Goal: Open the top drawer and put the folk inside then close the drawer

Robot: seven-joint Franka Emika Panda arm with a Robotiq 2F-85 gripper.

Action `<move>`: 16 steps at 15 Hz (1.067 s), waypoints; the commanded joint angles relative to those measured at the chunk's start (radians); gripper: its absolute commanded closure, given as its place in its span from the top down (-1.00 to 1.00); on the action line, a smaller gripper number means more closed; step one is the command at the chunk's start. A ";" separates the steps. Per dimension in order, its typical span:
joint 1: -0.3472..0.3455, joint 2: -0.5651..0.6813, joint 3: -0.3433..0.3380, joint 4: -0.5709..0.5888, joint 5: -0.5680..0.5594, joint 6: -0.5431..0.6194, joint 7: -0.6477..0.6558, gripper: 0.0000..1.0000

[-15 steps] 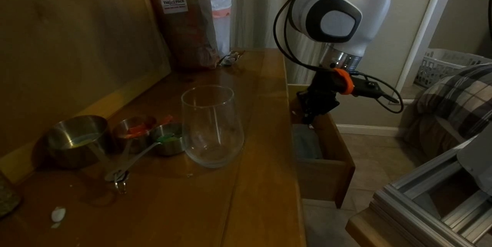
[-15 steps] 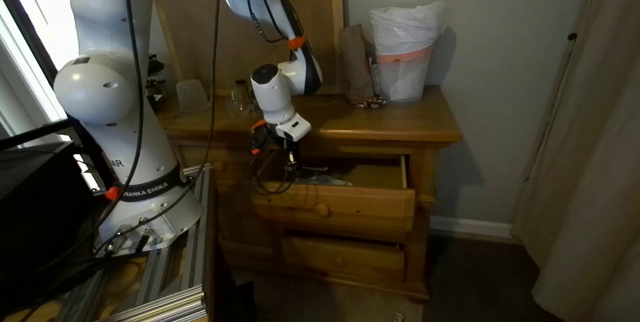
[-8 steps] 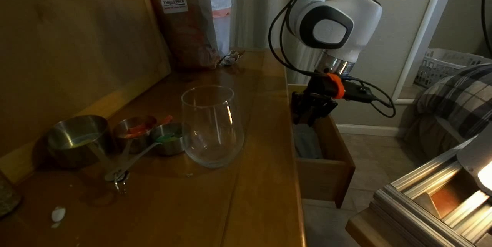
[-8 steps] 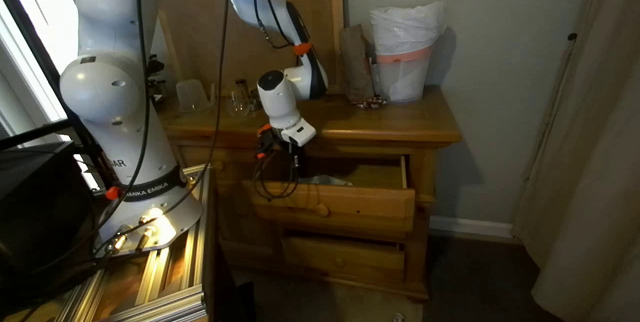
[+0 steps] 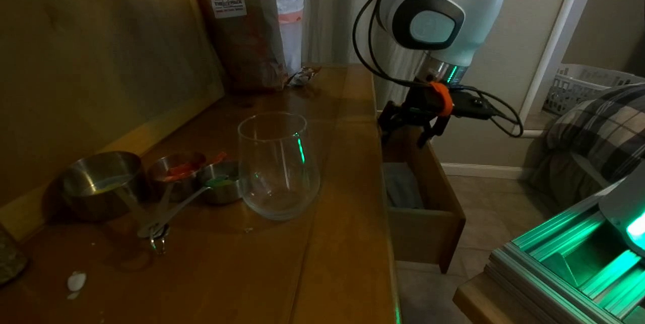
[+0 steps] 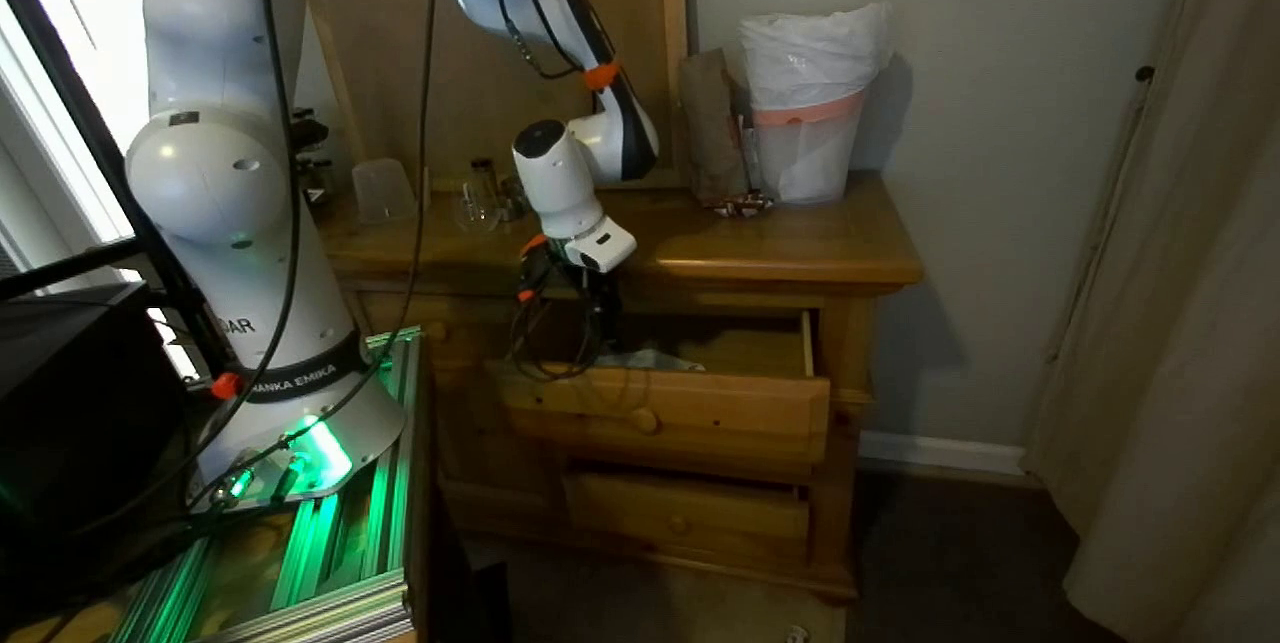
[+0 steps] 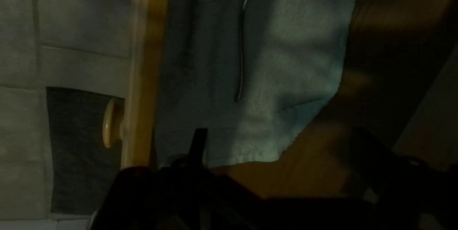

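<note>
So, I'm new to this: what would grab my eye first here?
Most likely the white robot arm, its black end effector, jaws apart, at the open top drawer. Next, perhaps, the green glow on the arm's base, then the clear glass beside metal measuring cups on the dresser top.

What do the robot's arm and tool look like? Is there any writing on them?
The shiny, rounded white arm has black trim, and thin black cables run along it. A black band near its bottom says EMIKA in white, after a partly covered word; dark letters above are partly hidden. The black two-fingered tool has a bright orange band at its top.
</note>
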 commanded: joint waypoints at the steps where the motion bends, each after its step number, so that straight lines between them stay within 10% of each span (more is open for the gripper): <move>1: 0.033 -0.174 -0.019 -0.086 0.033 0.072 -0.007 1.00; 4: 0.010 -0.278 0.023 -0.167 -0.138 0.139 0.189 1.00; 5: -0.007 -0.305 0.008 -0.165 -0.011 0.152 0.030 1.00; 12: -0.045 -0.488 0.010 -0.358 -0.042 0.026 -0.026 1.00; 13: -0.043 -0.499 0.025 -0.409 -0.207 -0.016 0.159 0.84; 14: -0.059 -0.427 -0.030 -0.319 -0.063 -0.022 -0.059 0.47; 16: -0.072 -0.426 -0.060 -0.338 -0.114 -0.060 -0.024 0.17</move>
